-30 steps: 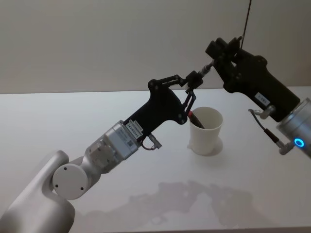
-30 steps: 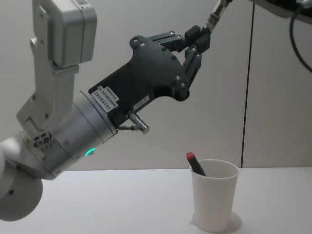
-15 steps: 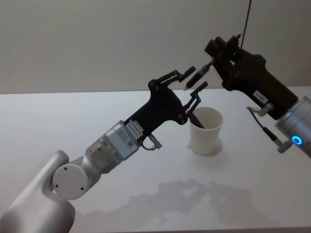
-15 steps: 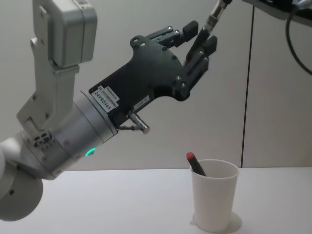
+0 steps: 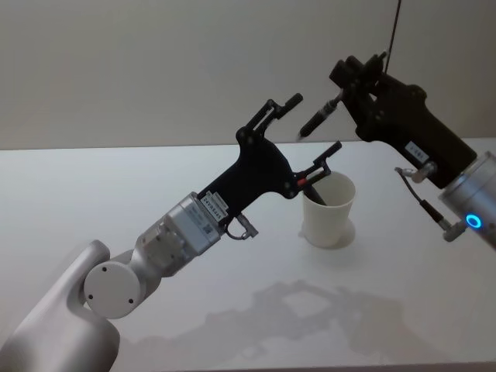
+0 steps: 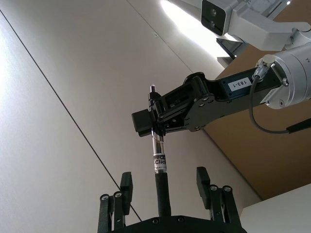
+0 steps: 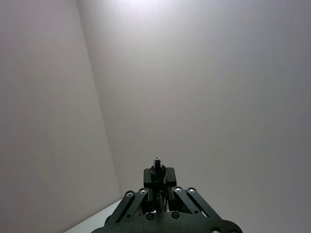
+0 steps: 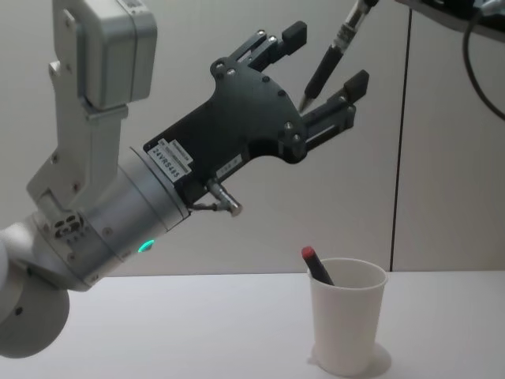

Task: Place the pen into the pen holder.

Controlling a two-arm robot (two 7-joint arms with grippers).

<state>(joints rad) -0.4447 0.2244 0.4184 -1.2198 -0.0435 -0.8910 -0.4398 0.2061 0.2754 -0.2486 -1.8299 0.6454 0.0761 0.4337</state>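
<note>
A black pen (image 5: 319, 118) with a silver upper section hangs slanted in the air above the table, its top end clamped in my right gripper (image 5: 343, 87), which is shut on it. My left gripper (image 5: 312, 124) is open, one finger on each side of the pen's lower end without touching it, as the left wrist view confirms: pen (image 6: 160, 179), left gripper (image 6: 164, 182). The pen holder (image 5: 328, 209) is a white paper cup on the table just below. A red-tipped pen (image 8: 317, 265) leans inside the pen holder (image 8: 347, 324).
The white table (image 5: 116, 186) spreads around the cup, with bare surface to the left and front. A plain wall (image 8: 442, 158) stands behind. My left arm's silver forearm (image 5: 182, 229) stretches diagonally over the table's middle.
My left gripper's fingers, closed around the pen's lower end a second ago, have spread wide apart and let it go. The right gripper still holds the pen in about the same place.
</note>
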